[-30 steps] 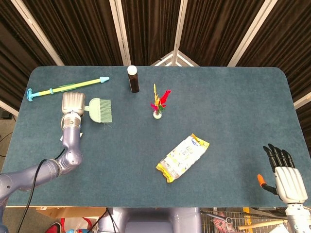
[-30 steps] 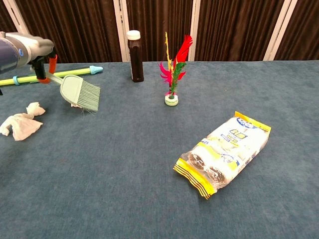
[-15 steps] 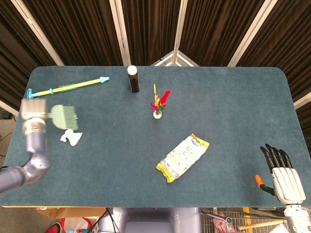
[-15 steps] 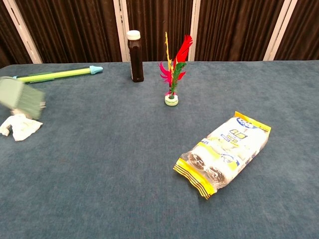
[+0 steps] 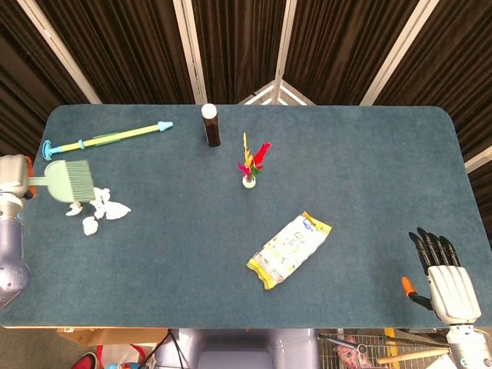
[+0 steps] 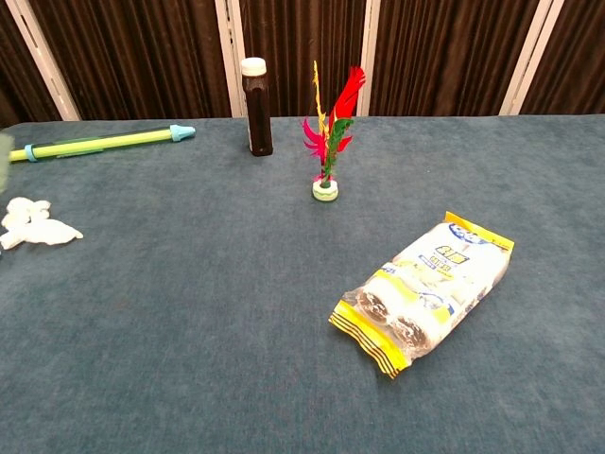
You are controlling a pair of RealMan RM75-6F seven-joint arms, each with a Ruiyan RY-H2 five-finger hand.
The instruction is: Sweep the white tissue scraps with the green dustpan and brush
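A: Head view first. Where's the task stuff?

B: Far left edge of the table. The left hand holds the green brush by its short handle, bristles pointing right. The white tissue scraps lie just beside the bristles, on the near side, a few crumpled bits loosely clustered. No dustpan visible in either view

A: Right hand?

B: The right hand is at the near right corner, above the table top, fingers straight and apart, holding nothing

A: How will the scraps handle?

B: My guess: very light, soft, crushable. They'd likely scatter or cling to the carpet-like table cover rather than slide, so short low strokes. The brush looks like rigid plastic with flexible bristles; the handle is the only sensible place to hold it

A: Anything else on top?

B: Yellow-green stick with blue ends far left, dark bottle with white cap, upright feather shuttlecock, glossy yellow-white packet lying flat

A: Chest view?

B: The tissue scraps are at the left edge, flattened and wrinkly. Neither hand shows here, and I can't make out the brush. The stick, bottle, shuttlecock and packet are all well apart from the scraps
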